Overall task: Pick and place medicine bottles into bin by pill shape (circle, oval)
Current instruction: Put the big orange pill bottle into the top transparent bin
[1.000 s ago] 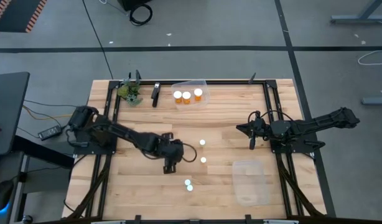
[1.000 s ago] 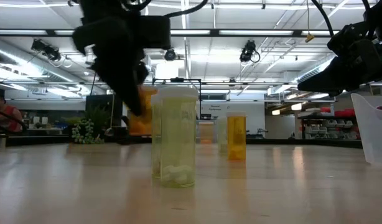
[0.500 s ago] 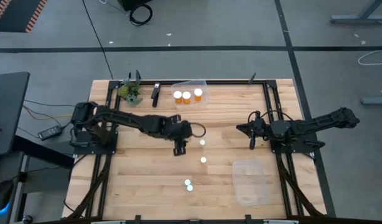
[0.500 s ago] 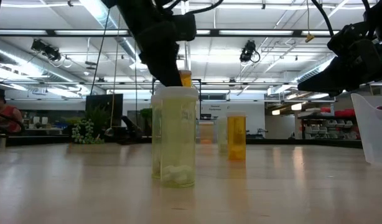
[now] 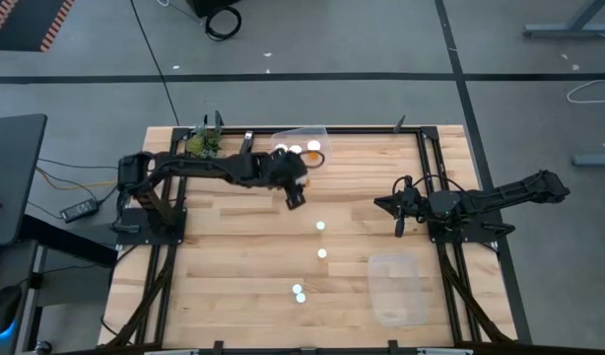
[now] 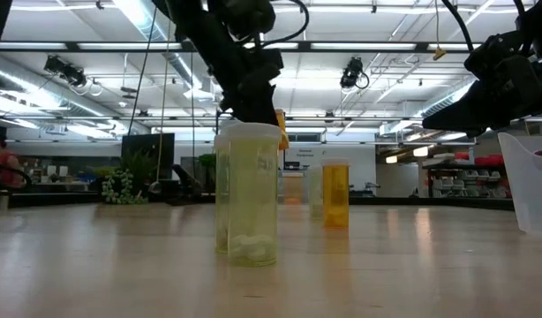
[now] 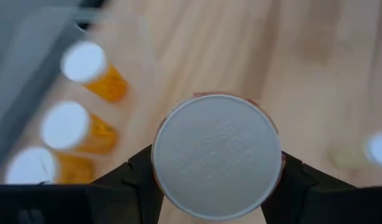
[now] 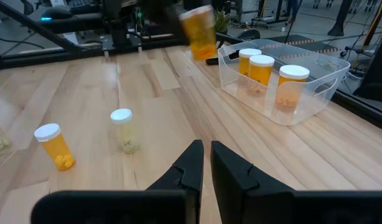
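Observation:
An orange medicine bottle (image 8: pixel 199 31) with a white cap (image 7: pixel 217 155) hangs in the air, with my left gripper (image 5: pixel 296 194) shut on it. It is just short of the clear far bin (image 5: pixel 320 156), where three orange bottles (image 7: pixel 66 124) stand. On the table stand another orange bottle (image 8: pixel 54 146), a pale one (image 8: pixel 124 130) and two more near the front (image 5: pixel 299 293). At the table's right side my right gripper (image 8: pixel 206 163) waits, shut on nothing. My left gripper pinches the orange bottle between its two fingers (image 7: pixel 140 182), one on each side just under the cap's rim (image 7: pixel 161 165). The fingers slant down from the table's left. The bottle is lifted clear of the table, cap up and slightly tilted.
An empty clear bin (image 5: pixel 396 288) sits at the near right. A small plant (image 5: pixel 206 145) and a dark tool (image 5: pixel 246 148) lie at the far edge, left of the far bin. Black frame rails (image 5: pixel 436 177) run along both sides.
My left gripper has carried the orange bottle from the table's middle toward the far edge and a little up, ending beside the far bin; the wrist turned as it went. The bottle stayed in the hold, clear of the table.

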Robot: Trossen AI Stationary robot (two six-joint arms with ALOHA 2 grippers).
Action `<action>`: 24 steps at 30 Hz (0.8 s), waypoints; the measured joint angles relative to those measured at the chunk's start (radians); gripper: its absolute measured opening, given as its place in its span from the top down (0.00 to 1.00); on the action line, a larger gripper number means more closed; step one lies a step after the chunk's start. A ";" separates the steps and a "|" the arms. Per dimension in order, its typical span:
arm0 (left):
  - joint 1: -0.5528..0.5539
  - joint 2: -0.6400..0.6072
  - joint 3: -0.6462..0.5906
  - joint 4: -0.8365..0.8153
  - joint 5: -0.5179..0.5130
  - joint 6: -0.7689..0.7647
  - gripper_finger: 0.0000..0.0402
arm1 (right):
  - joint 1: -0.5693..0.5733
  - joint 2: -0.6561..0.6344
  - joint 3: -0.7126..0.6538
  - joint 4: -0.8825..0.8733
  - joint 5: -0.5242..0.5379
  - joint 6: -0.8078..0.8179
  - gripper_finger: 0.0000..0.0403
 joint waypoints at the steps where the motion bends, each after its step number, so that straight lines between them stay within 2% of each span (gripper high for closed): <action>1: 0.014 0.000 0.000 0.021 0.000 0.002 0.49 | 0.000 0.000 0.000 0.000 0.000 0.000 0.91; 7: 0.096 0.016 0.001 0.155 0.000 0.056 0.46 | 0.000 0.000 0.000 0.000 0.000 0.000 0.91; 13: 0.153 0.087 0.001 0.284 0.000 0.088 0.48 | 0.000 0.000 0.000 0.000 0.000 0.000 0.91; 24: 0.222 0.134 0.000 0.258 0.052 0.069 0.48 | 0.000 0.007 0.000 0.000 0.000 0.000 0.91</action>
